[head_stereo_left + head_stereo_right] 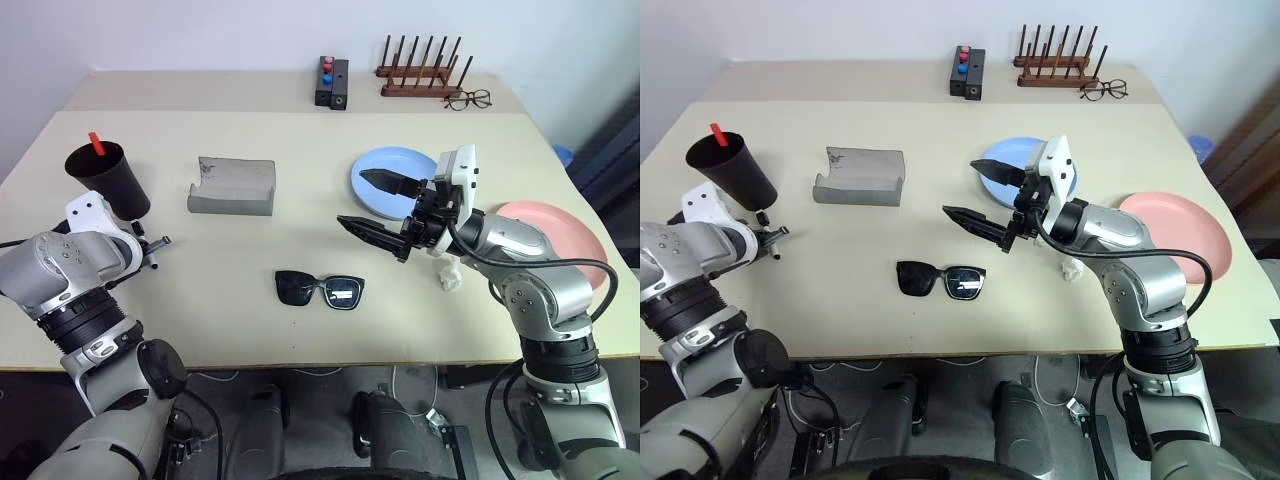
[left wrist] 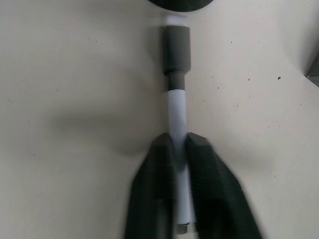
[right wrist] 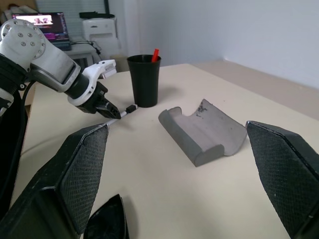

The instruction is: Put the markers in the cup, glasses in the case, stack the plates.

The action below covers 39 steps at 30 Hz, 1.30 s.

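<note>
White-bodied marker (image 2: 177, 119) lies on the table (image 1: 300, 340), pinched between the two black fingers (image 2: 154, 189) of the left gripper (image 2: 175, 149). Grip falls on the white barrel; the dark cap end sticks out past the fingertips, toward the base of the cup (image 1: 108, 178). In the right wrist view the marker rests low on the tabletop, tip close to the cup's foot.

Cup stands upright just beyond the left gripper, dark and tapered. The red-capped marker (image 1: 96, 143) stands inside it, red end poking above the rim.

Case (image 1: 232, 186) lies open, grey, further along the table from the left gripper toward the right arm, well apart from both grippers.

Glasses (image 1: 320, 289) lie flat on the table, lenses dark, arms folded, below and to the left-gripper side of the right gripper (image 1: 370, 205).

Right gripper hovers above the table, fingers spread wide, nothing between them. Its upper finger overlaps the light blue plate (image 1: 385, 170) in the head views. Pink plate (image 1: 570, 235) lies behind the right forearm, apart from the blue one.

A small white crumpled object (image 1: 450, 277) sits under the right arm.

Far edge of the table: small black box (image 1: 332, 82) with red and blue buttons, wooden rack (image 1: 420, 72), wire-framed spectacles (image 1: 468, 99).
</note>
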### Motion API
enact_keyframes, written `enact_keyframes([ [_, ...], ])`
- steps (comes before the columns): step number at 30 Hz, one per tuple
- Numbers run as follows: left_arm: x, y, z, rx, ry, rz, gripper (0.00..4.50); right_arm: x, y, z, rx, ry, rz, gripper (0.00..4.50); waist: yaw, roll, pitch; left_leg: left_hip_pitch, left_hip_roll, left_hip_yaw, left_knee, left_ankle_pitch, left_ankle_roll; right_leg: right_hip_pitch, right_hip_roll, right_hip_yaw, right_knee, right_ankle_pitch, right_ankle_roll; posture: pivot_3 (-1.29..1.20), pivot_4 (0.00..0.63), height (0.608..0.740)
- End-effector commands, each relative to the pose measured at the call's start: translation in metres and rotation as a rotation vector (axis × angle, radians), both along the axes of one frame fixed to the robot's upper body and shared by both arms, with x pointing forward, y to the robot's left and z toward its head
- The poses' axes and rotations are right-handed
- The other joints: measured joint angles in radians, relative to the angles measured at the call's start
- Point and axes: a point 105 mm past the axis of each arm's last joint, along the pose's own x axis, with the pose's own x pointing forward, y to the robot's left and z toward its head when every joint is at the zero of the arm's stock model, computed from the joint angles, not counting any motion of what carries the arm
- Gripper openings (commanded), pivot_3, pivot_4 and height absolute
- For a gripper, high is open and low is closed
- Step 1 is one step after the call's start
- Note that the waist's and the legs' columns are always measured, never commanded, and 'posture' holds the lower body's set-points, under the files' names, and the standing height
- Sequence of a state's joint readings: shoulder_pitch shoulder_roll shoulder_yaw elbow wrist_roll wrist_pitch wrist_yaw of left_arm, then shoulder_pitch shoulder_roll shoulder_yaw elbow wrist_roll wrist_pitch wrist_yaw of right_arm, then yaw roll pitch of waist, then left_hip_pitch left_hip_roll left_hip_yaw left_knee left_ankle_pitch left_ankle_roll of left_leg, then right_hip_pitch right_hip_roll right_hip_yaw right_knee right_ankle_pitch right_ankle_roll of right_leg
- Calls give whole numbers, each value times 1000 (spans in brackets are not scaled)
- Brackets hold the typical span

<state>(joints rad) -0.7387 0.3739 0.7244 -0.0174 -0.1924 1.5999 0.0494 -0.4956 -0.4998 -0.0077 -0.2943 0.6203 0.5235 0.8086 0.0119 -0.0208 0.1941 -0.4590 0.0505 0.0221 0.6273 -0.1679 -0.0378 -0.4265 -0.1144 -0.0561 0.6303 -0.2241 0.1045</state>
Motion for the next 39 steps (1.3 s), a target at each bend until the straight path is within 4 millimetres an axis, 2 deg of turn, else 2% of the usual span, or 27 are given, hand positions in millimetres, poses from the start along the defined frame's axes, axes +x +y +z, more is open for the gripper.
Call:
enact_keyframes([
  [1,-4,-5,-16,-22,57,-39,18,-6,0,14,13,-62,6,4500,0,0,0,0,0,0,0,0,0,0,0,0,0,0,0,0,150,740],
  [5,-6,-5,-12,-5,34,-89,18,-6,-1,13,7,-63,5,4500,-2,1,0,0,0,0,0,0,0,0,0,0,0,0,0,0,150,740],
  [7,-13,-6,-9,29,25,-181,18,-6,-1,13,5,-61,6,4500,-3,1,0,0,0,0,0,0,0,0,0,0,0,0,0,0,150,740],
  [9,-33,-13,-4,98,43,-414,18,-6,-2,14,2,-62,7,4500,-18,1,0,0,0,0,-1,0,0,-1,0,0,0,-1,-1,0,150,740],
  [11,-57,-12,-1,157,121,-557,18,-5,-3,14,-5,-61,8,4500,-31,1,0,0,1,1,-4,-1,-1,-3,-1,1,-1,-2,-3,0,150,740],
  [14,-62,-4,8,181,147,-579,18,-4,0,13,-5,-61,14,4500,-21,2,1,1,0,1,-6,-1,-1,-4,-1,1,-1,-2,-4,0,150,740],
  [19,-66,-6,12,183,177,-648,18,-5,4,13,-2,-58,30,4500,-16,2,1,0,0,2,-5,-2,-4,-4,-2,0,-6,-1,-6,0,150,740],
  [23,-67,-5,9,174,197,-661,1548,-5,3,13,-3,-59,28,4500,-19,2,1,-1,0,3,-9,-2,-3,-3,-2,0,-9,-1,-6,0,150,740],
  [28,-59,-2,12,170,205,-668,4132,-6,2,13,-5,-56,22,4500,-22,2,1,-1,0,3,-12,0,-1,-4,-1,0,-8,-1,-5,0,150,740],
  [34,-41,2,18,200,211,-702,4132,-5,3,13,-8,-54,20,4500,-19,2,1,-1,0,3,-12,0,-1,-4,-1,0,-9,-1,-5,0,150,740],
  [39,-38,0,11,184,275,-763,4132,-5,3,13,-7,-52,17,4500,-22,2,1,-1,0,3,-12,0,-1,-4,-1,0,-10,-1,-5,0,150,740],
])
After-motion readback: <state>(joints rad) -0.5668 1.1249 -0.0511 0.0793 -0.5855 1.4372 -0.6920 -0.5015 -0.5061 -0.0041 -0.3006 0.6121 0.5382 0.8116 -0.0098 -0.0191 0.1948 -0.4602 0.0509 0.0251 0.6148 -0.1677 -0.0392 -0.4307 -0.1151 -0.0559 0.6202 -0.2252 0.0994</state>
